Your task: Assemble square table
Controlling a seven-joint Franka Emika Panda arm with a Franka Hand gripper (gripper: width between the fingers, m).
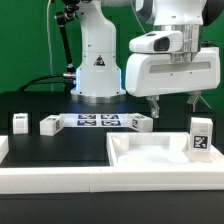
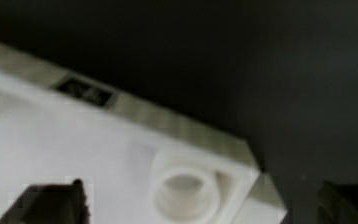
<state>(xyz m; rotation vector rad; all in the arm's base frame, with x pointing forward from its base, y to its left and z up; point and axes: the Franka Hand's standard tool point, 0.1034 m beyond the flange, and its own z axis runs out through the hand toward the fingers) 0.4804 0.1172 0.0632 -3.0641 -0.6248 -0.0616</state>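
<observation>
Hovering wide open and empty above the square tabletop (image 1: pixel 150 152), the gripper (image 1: pixel 176 104), fingertips (image 2: pixel 51 205) only dark blurs up close.

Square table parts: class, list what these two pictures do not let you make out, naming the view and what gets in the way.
1. Exterior view: tabletop, near edge hidden behind the white rail, one side cut off by the frame.
2. Exterior view: each leg, printed pattern too small to read.
3. Wrist view: tabletop tag, blurred.
4. Wrist view: pincer, fingers dark and cut off by the picture's edge; legs out of frame.
</observation>
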